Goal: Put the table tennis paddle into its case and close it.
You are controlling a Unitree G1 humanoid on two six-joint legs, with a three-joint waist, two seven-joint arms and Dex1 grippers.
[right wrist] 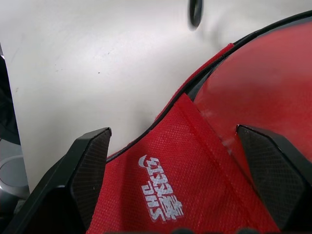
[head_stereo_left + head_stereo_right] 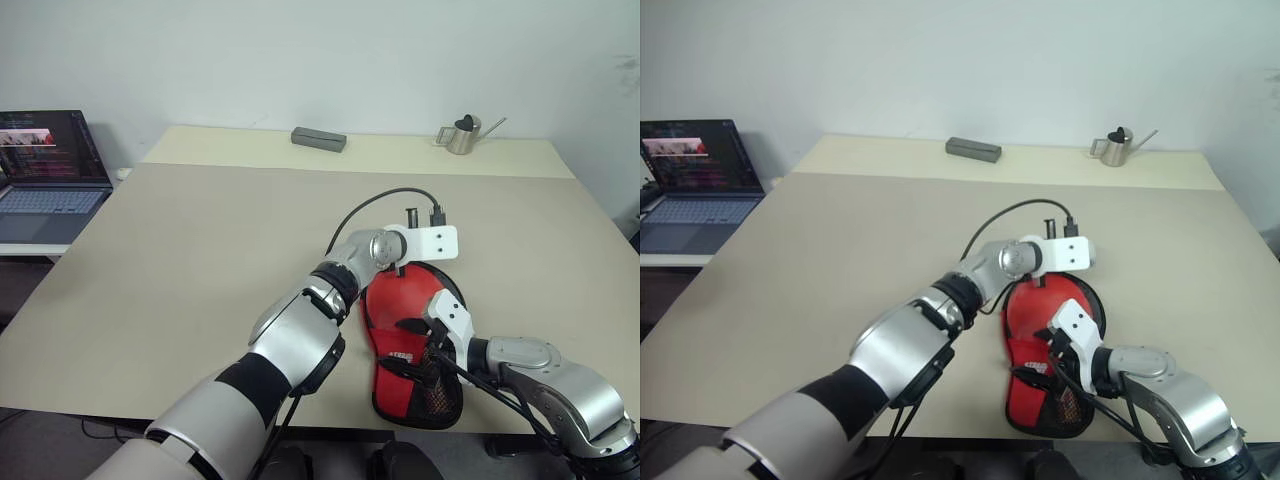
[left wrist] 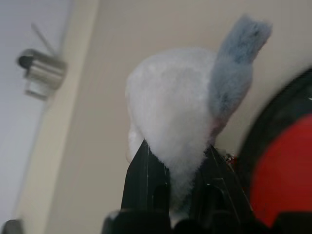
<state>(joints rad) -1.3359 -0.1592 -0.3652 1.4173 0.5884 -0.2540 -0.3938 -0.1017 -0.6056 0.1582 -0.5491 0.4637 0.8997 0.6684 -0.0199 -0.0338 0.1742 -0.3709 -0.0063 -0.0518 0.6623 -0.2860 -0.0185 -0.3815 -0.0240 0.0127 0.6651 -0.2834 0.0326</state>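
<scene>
Case (image 2: 405, 330): I see it flat near the table's (image 2: 200, 260) front edge.
Left gripper (image 3: 178, 195): closed, beside the case's round end.
Right gripper (image 1: 178, 165): spread wide over white logo (image 1: 163, 195).
Paddle: can't tell.

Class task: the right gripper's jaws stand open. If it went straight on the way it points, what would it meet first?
Most likely the case: its red fabric lies directly between the right gripper jaws, though depth is unclear.

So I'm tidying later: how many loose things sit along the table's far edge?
2: a dark grey bar left of the middle, and a small metal watering can toward the right. Anything behind the arms could be hidden.
</scene>
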